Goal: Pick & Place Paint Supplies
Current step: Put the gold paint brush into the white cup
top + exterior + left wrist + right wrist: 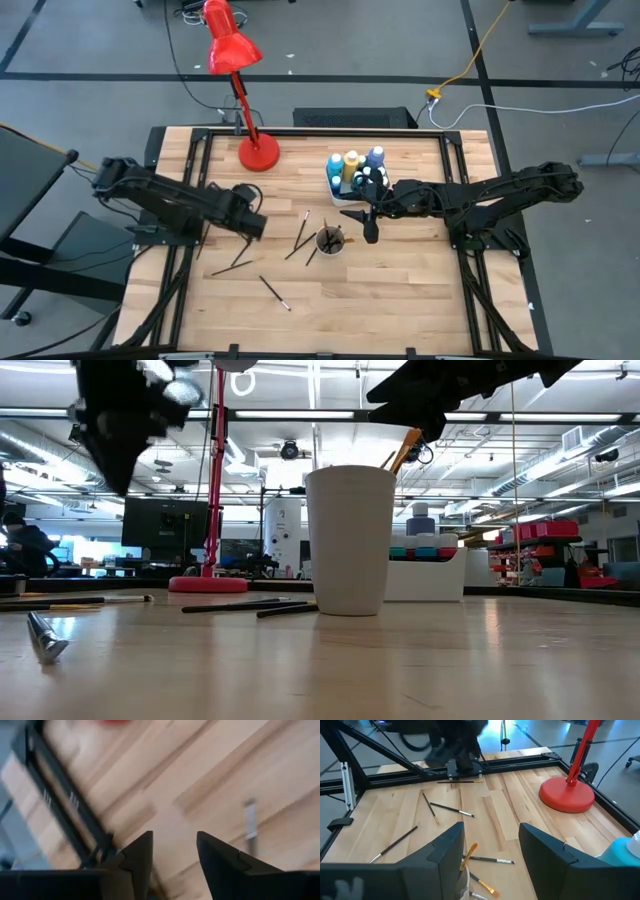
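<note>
Overhead and table-level views share the white cup [330, 241]; left wrist view seems blurred.

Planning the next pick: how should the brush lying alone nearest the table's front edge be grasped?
Take that brush at mid-handle, coming straight down from above with the fingers across its length. It lies flat and diagonal on the table, clear of the other brushes, so the thin handle offers bare wood on both sides.

Red lamp [240, 75]; white cup [349, 540]; blue, teal and yellow paint bottles [352, 168]; pale striped wooden table [400, 290]; black-handled brushes [300, 236].
</note>
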You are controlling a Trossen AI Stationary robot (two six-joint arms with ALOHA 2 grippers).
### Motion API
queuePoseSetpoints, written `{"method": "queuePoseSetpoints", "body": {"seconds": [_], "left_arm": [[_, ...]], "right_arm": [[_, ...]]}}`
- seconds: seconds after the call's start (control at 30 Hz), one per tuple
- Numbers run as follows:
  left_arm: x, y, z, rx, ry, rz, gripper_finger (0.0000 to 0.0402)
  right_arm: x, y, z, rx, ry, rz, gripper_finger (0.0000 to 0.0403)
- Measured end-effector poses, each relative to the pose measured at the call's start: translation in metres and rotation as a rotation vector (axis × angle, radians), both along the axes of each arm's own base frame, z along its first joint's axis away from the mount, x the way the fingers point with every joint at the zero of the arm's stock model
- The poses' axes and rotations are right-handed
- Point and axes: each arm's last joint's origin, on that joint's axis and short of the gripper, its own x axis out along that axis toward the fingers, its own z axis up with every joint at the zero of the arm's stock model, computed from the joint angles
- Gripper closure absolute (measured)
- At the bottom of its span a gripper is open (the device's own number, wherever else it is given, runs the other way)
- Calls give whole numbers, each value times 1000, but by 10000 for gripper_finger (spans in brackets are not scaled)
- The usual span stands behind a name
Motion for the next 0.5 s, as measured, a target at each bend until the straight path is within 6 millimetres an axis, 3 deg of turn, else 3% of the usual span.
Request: {"method": "queuePoseSetpoints", "body": {"seconds": [0.23, 0.5], "left_arm": [[-22, 29, -48, -107, 186, 144, 237], [-41, 57, -106, -243, 162, 164, 237]], "right_arm": [[0, 0, -1, -1, 8, 1, 208], [0, 0, -1, -9, 8, 3, 208]]}}
